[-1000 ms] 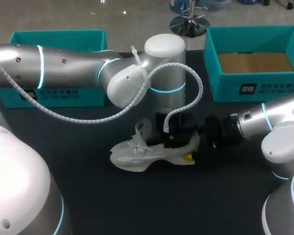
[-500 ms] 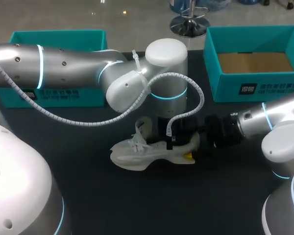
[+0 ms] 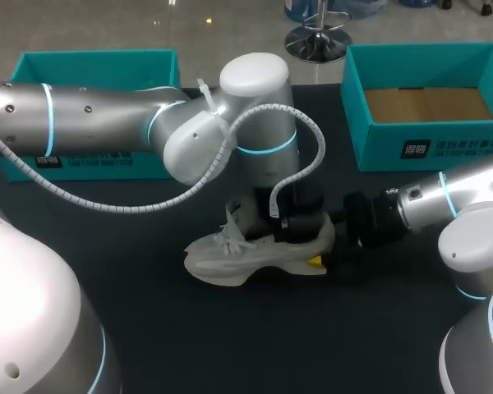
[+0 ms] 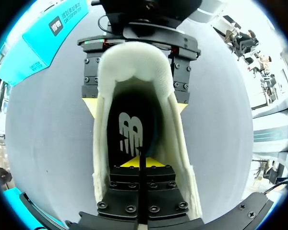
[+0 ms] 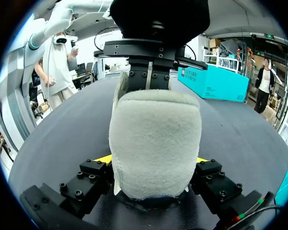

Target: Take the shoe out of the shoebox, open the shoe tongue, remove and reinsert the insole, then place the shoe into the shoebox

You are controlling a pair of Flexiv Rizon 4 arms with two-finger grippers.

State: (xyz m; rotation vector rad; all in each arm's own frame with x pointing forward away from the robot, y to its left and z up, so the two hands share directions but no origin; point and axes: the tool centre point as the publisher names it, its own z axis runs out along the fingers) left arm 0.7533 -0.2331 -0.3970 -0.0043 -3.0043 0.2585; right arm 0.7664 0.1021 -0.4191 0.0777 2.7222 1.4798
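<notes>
Head view: dark table (image 3: 148,328); right gripper (image 5: 152,160) clamps shoe (image 3: 230,261), left gripper (image 4: 139,162) closed inside.

— Footwear?
— Off-white fleecy cloth shoe (image 3: 255,254): napped, matt. Black smooth insole (image 4: 132,139) inside: dull sheen.
— Container, surface?
— Teal cardboard shoebox (image 3: 378,148): matt walls, raw brown board floor. Dark table (image 3: 230,345): matt, cloth-like.
— Machinery?
— Silver metal left arm (image 3: 99,111): brushed finish, glossy white plastic caps (image 3: 255,72), ribbed plastic hose (image 3: 319,152). Right gripper (image 5: 152,159): matt black metal, bright yellow tips.
</notes>
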